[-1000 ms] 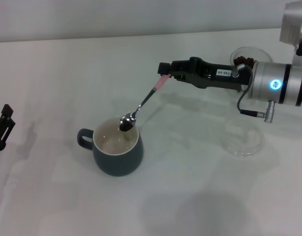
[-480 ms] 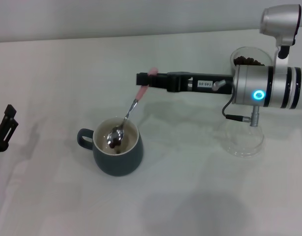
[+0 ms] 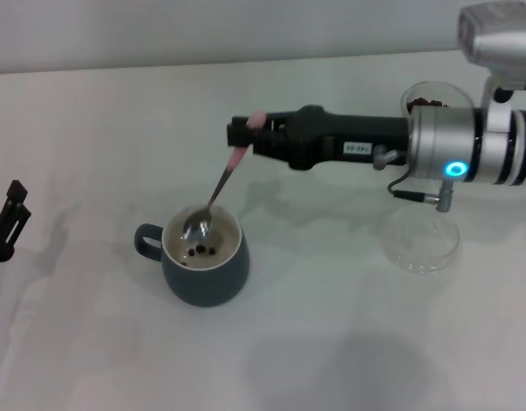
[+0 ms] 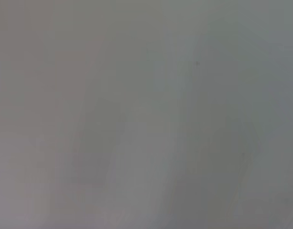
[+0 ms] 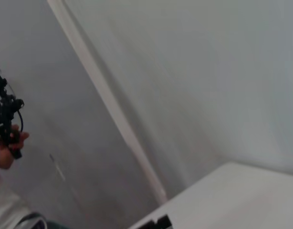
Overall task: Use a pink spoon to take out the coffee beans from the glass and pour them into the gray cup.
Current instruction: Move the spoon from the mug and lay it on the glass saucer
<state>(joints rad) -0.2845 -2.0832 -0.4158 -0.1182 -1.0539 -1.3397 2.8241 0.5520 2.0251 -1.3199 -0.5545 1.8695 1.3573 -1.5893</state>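
In the head view my right gripper [image 3: 246, 135] is shut on the pale pink handle of the pink spoon [image 3: 215, 193], above and right of the gray cup [image 3: 205, 258]. The spoon hangs steeply down, its silver bowl tipped inside the cup's mouth. A few coffee beans [image 3: 200, 251] lie on the cup's off-white bottom. The glass [image 3: 427, 99] stands at the far right behind my right arm, mostly hidden, with dark beans showing in it. My left gripper [image 3: 6, 224] is parked at the left edge of the table.
A shallow clear glass dish [image 3: 424, 243] lies on the white table under my right forearm. The left wrist view shows only blank grey surface. The right wrist view looks off at a wall and a distant person.
The right gripper moved left and rolled, tipping the spoon from a slant to steeply down into the cup. The beans dropped from the spoon onto the cup's bottom.
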